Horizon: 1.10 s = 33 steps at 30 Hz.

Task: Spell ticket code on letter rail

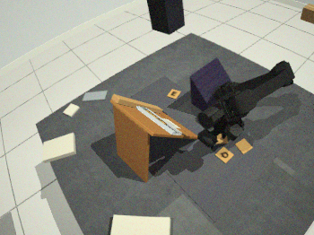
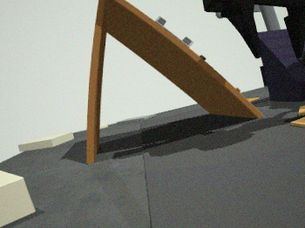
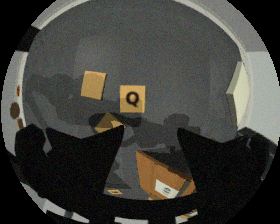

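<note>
My gripper [image 1: 221,135] [image 2: 279,58] [image 3: 151,130] is open and empty, low over the loose tiles to the right of the board. A tile marked Q [image 1: 224,154] [image 3: 132,99] lies flat, with a blank-faced tile [image 1: 244,145] [image 3: 94,85] beside it. A third tile [image 1: 222,139] [image 3: 109,123] is partly shaded and lies near one finger; its face is unreadable. Another marked tile [image 1: 174,93] [image 3: 114,191] lies behind the board. The sloping orange board [image 1: 130,141] [image 2: 152,50] [image 3: 150,172] carries the pale rail [image 1: 175,131] [image 2: 187,41]; its letters cannot be read. A white card [image 3: 166,189] on the board has an unreadable mark.
A dark purple block [image 1: 211,82] [image 2: 281,86] stands beside the arm. Cream blocks [image 1: 59,147] [image 1: 141,226] [image 3: 239,95] and a flat grey-blue piece [image 1: 95,95] lie around the board. A tall black box [image 1: 165,8] stands at the back.
</note>
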Tool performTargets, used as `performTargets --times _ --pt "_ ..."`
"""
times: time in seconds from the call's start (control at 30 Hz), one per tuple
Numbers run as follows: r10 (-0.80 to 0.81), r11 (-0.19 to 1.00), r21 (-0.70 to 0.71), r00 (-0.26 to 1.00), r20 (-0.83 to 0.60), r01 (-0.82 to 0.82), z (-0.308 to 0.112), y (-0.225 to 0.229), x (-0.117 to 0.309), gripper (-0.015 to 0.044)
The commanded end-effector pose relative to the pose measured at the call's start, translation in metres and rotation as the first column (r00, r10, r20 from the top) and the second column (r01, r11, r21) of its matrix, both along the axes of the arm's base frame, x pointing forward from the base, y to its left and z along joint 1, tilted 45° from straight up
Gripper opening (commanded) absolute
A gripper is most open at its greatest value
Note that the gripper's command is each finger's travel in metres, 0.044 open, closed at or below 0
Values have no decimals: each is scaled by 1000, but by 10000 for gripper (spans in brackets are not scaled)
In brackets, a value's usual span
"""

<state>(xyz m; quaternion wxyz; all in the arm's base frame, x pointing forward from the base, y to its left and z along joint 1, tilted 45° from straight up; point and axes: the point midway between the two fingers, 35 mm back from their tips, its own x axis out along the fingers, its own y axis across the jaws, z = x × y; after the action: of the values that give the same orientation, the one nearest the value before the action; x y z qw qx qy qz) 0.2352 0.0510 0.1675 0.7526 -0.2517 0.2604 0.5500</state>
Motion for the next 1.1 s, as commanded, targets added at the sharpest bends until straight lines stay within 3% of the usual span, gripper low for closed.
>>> performTargets --times 0.0,0.57,1.07 --pt "66 998 -11 996 -56 -66 -3 32 -9 340" --pt "111 993 -16 989 -93 -113 -28 75 -8 340" --pt "111 993 -16 989 -93 -113 -28 76 -7 340"
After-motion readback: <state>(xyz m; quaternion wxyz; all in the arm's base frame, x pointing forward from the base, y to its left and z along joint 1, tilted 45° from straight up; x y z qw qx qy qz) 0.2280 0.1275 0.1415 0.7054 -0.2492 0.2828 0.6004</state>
